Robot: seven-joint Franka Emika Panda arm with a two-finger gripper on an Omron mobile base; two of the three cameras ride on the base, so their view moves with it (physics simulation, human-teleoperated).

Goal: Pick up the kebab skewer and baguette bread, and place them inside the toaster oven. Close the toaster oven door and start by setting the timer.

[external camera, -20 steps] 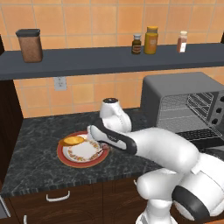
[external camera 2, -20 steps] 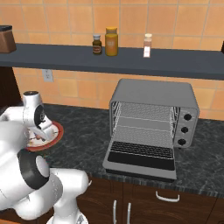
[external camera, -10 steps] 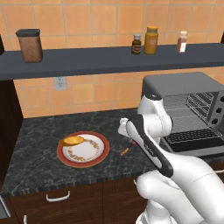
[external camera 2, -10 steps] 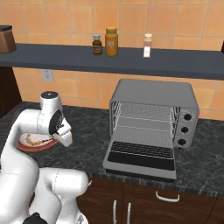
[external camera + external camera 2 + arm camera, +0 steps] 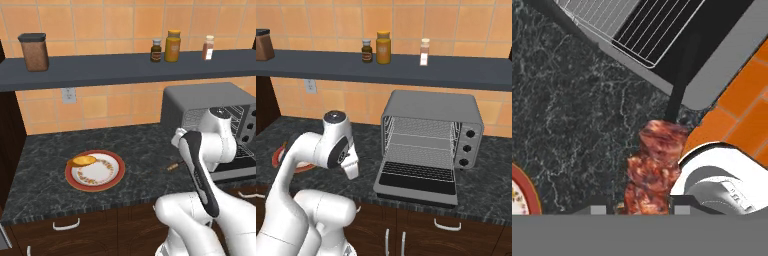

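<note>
Kebab skewer (image 5: 653, 170) carried from plate (image 5: 114, 179) toward toaster oven (image 5: 431, 145)

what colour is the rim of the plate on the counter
Red, around a white speckled centre: the plate shows best in the left base view.

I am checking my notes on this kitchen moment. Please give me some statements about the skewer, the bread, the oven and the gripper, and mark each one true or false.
1. The toaster oven door is open and folded down. True.
2. The baguette bread lies inside the toaster oven. False: it rests on the plate, at its left edge.
3. The gripper holds the kebab skewer. True: the meat chunks sit between the fingertips.
4. The skewer is already on the oven rack. False: it is over the dark counter, short of the oven.
5. The shelf carries only one bottle. False: three bottles stand there.
</note>
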